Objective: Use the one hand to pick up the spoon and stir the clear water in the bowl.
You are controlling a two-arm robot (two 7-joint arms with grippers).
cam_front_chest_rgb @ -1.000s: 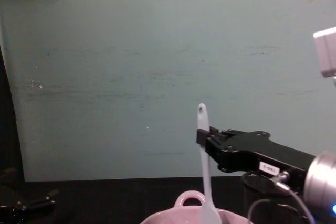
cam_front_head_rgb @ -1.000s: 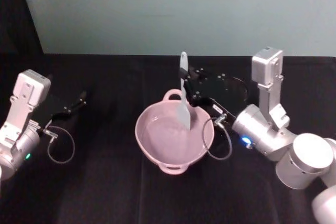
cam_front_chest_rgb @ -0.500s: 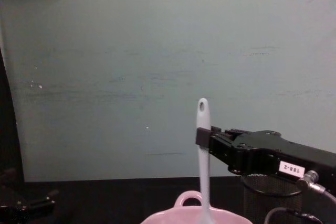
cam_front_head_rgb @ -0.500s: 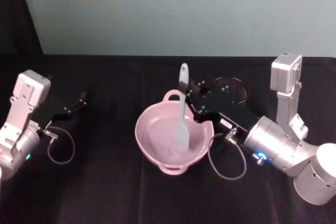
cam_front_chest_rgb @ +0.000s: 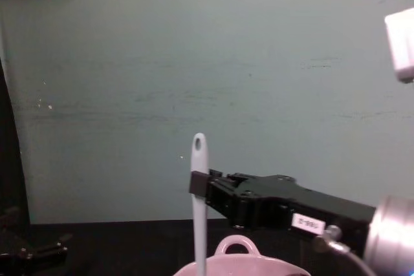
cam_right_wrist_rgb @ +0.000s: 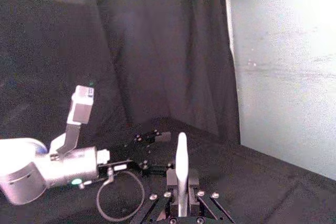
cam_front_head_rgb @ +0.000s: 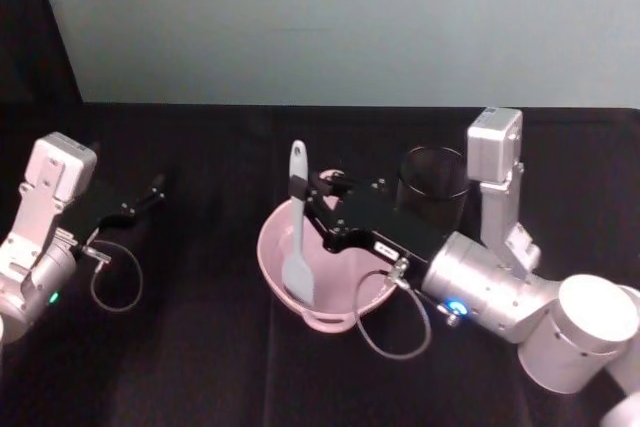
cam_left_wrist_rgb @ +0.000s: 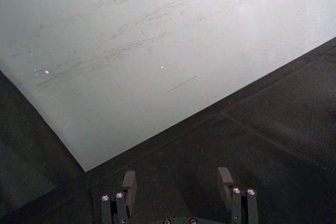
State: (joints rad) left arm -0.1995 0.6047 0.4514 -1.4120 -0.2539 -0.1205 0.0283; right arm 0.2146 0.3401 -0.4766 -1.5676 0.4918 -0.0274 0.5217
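While the spoon [cam_front_head_rgb: 297,237] is held upright by the right gripper [cam_front_head_rgb: 306,187], its fingers closed on the upper handle, the blade stands inside the pink bowl [cam_front_head_rgb: 265,247], near the rim on the robot's left side. The bowl sits at the middle of the black worktop [cam_front_head_rgb: 200,367], and a black mesh cup [cam_front_head_rgb: 432,179] stands just behind the gripper's body.

For the stirring to be done well, the blade should be carried round in smooth circles well inside the wall. The handle should be held near vertical and the depth steady, so that no water is slopped over the rim and the bowl is not pushed along. A firm grip is advised, since a slim handle may twist between flat fingers.

The left gripper [cam_front_head_rgb: 152,190] is parked at the worktop's left, its fingers [cam_left_wrist_rgb: 129,183] wide apart with nothing between them.

The water, being clear, is hard to make out. In the chest view the bowl is cut off at the lower edge, and whether the blade touches the bottom cannot be told.
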